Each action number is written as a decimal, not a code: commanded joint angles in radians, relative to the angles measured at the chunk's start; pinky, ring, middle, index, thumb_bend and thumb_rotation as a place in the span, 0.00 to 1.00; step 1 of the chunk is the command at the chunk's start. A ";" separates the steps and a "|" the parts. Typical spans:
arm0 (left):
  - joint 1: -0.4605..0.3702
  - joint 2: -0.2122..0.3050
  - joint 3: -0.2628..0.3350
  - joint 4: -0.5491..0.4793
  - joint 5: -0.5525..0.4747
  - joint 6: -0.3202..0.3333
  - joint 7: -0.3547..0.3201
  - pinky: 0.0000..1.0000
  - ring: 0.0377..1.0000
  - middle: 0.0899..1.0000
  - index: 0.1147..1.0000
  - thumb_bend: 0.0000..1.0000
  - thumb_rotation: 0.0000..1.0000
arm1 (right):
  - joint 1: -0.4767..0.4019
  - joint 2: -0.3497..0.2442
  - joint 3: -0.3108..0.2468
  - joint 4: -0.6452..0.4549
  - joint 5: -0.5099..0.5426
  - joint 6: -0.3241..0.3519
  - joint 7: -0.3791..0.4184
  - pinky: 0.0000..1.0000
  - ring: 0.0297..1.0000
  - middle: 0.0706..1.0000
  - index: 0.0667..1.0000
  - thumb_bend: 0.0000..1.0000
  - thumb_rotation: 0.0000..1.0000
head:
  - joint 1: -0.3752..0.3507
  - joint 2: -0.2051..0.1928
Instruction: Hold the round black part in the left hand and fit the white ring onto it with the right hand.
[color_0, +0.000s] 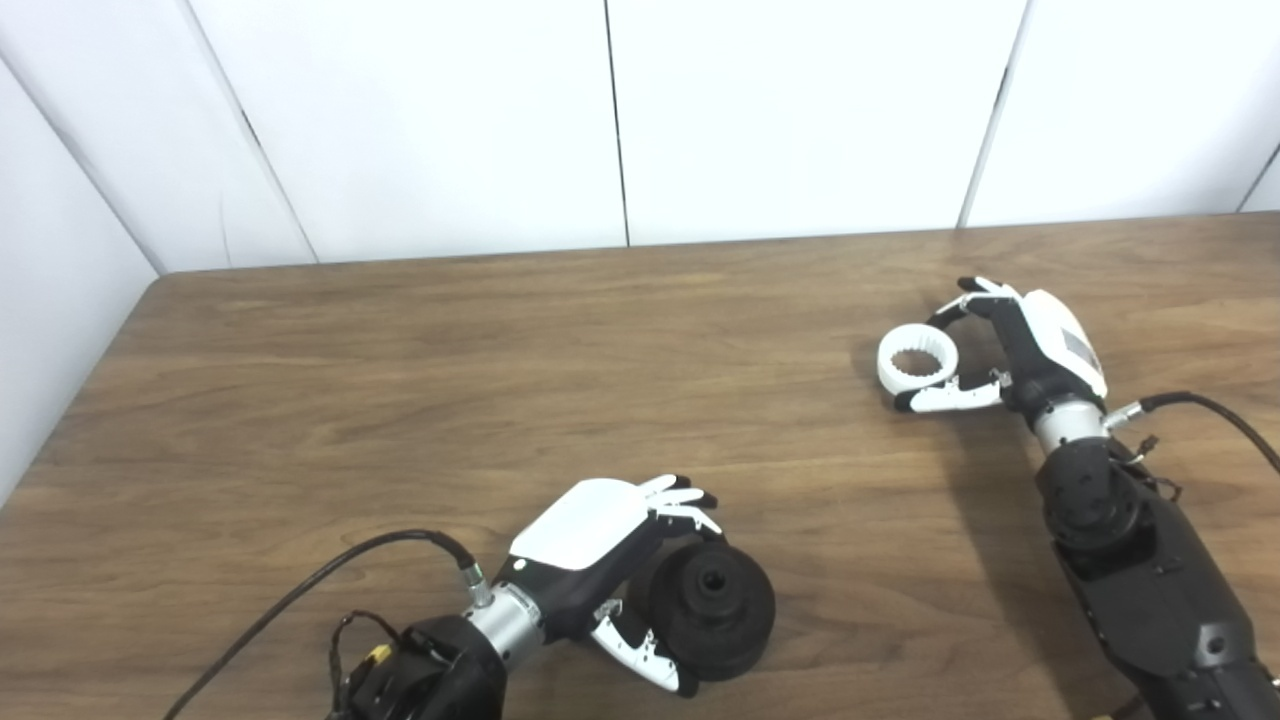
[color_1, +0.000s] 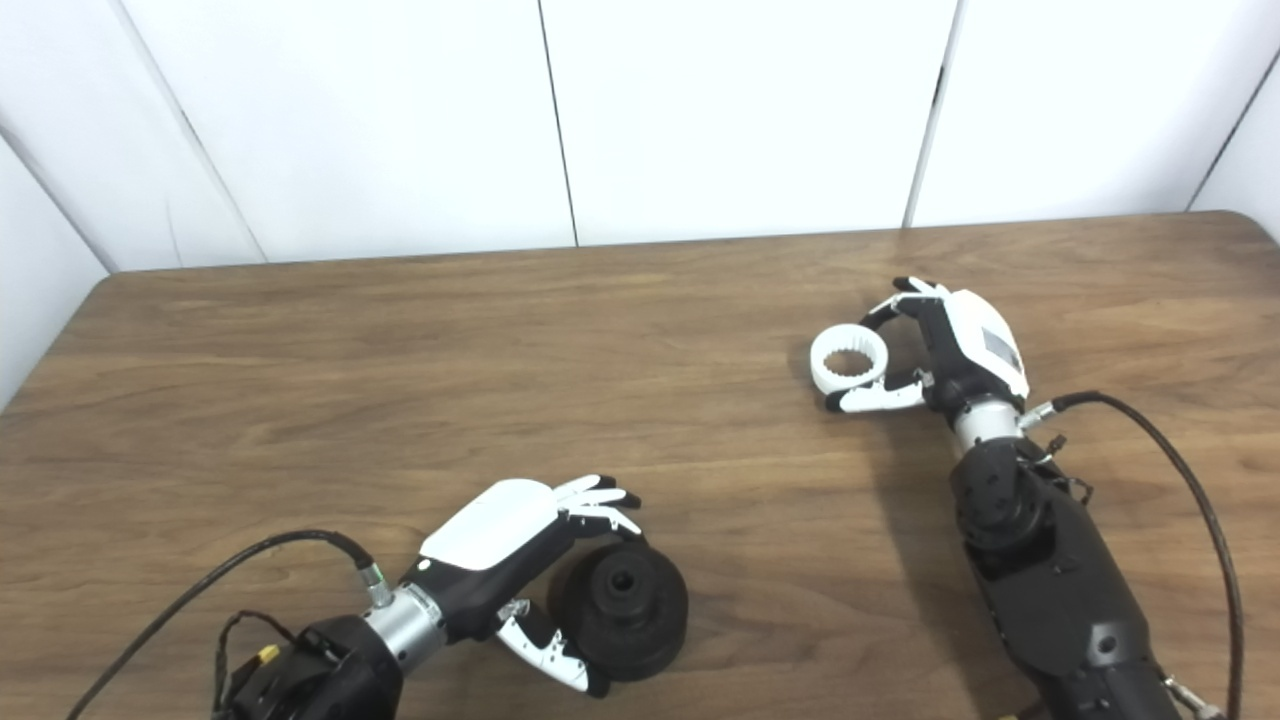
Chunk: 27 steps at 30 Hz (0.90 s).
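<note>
Left eye view: near the table's front edge, the left hand (color_0: 610, 560) is beside the round black part (color_0: 712, 610), fingers and thumb part open. Right eye view: far right, the right hand (color_1: 935, 355) has fingers and thumb around the toothed white ring (color_1: 849, 361), contact unclear. A loose pinch could drop it in transit.
</note>
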<state>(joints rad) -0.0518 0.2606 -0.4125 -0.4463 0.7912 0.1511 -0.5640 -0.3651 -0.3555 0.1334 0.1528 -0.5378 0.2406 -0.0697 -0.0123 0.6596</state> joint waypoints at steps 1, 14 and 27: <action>-0.017 0.000 0.003 -0.004 0.006 -0.010 0.017 0.85 0.96 0.90 0.65 0.90 0.22 | -0.020 -0.012 -0.020 -0.056 0.001 -0.005 0.000 0.90 0.95 0.89 0.46 0.52 0.16 | 0.000 0.001; -0.020 -0.002 0.003 0.012 0.000 -0.018 0.026 0.85 0.96 0.90 0.65 0.89 0.23 | 0.058 -0.024 -0.058 -0.275 0.042 0.052 0.105 0.90 0.95 0.88 0.46 0.52 0.16 | -0.002 -0.001; -0.028 -0.001 0.001 0.023 -0.001 -0.021 0.030 0.85 0.97 0.91 0.65 0.89 0.24 | 0.176 -0.022 -0.081 -0.508 0.072 0.085 0.203 0.96 0.96 0.88 0.45 0.52 0.16 | -0.009 -0.003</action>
<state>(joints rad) -0.0557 0.2592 -0.4133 -0.4260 0.7901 0.1379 -0.5407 -0.1696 -0.3641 0.0654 -0.3035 -0.4707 0.3261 0.1248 -0.0199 0.6550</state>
